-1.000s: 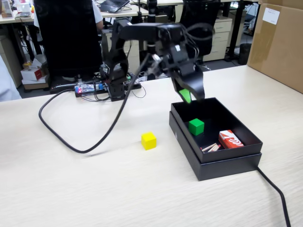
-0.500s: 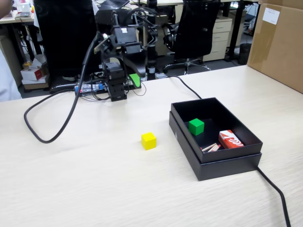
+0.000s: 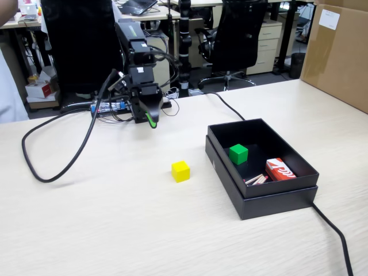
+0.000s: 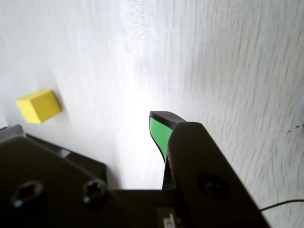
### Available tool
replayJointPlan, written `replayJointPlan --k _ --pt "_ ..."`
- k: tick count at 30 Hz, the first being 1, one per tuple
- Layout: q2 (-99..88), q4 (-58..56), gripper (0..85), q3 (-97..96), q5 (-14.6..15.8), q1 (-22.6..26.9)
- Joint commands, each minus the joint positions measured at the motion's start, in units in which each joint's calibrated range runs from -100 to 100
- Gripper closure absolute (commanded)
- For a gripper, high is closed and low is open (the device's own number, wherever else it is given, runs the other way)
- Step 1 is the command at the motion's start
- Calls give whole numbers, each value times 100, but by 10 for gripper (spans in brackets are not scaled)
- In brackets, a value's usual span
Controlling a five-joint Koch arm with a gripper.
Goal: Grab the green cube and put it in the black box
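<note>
Fixed view showed the green cube [image 3: 238, 153] resting inside the black box [image 3: 273, 197] beside a red packet [image 3: 280, 169], so the task looked done. Tool [image 3: 150, 120] hung empty near the arm's base, well apart from the box; whether its jaws were open or closed I could not tell. Yellow cube [image 3: 180, 171] sat alone on the pale wood-grain table [image 3: 115, 230]. Office chairs [image 3: 244, 34] stood behind.

We count two cubes — one green cube [image 3: 238, 153], one yellow cube [image 3: 180, 171]. One black box [image 3: 227, 175], holding one red packet [image 3: 280, 169]. One gripper [image 3: 151, 122], one brown carton [image 3: 338, 52] — and two office chairs.
</note>
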Motion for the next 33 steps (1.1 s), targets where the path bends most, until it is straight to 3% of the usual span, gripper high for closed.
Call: replayJointPlan --k 1,9,17,33 --pt "-117 719 337 -205 -24 -34" --pt "-117 2378 335 -1692 -103 -29" --pt "-117 2966 335 -2671 -259 -44" --pt "-117 3026 352 -2916 -342 -68"
